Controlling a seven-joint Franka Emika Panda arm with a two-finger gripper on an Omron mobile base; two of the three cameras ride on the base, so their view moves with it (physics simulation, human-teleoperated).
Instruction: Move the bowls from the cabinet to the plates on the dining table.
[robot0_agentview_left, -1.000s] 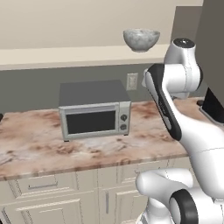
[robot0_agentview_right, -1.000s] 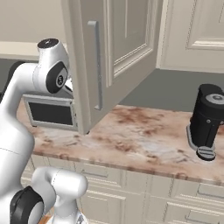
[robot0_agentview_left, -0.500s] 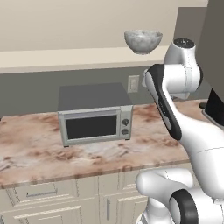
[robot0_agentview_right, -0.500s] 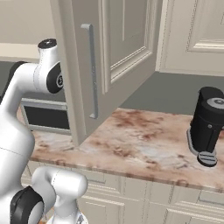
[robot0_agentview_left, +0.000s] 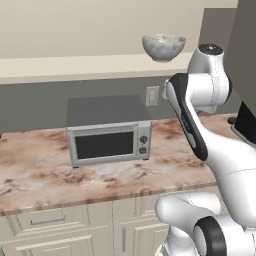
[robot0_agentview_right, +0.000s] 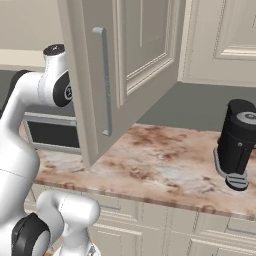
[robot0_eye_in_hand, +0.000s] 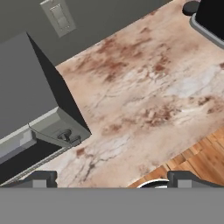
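The cabinet door (robot0_agentview_right: 125, 65) still stands open.
The bowl (robot0_agentview_left: 163, 47) sits exposed on its shelf, well above the claw (robot0_eye_in_hand: 111, 177), whose fingers stand apart and empty.

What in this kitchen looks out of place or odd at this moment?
The bowl looks odd: in the left base view it appears to sit in the air above the pale ledge, with no cabinet shelf drawn around it. The cabinet door stands wide open over the counter. The microwave and coffee machine stand upright; nothing is spilled.
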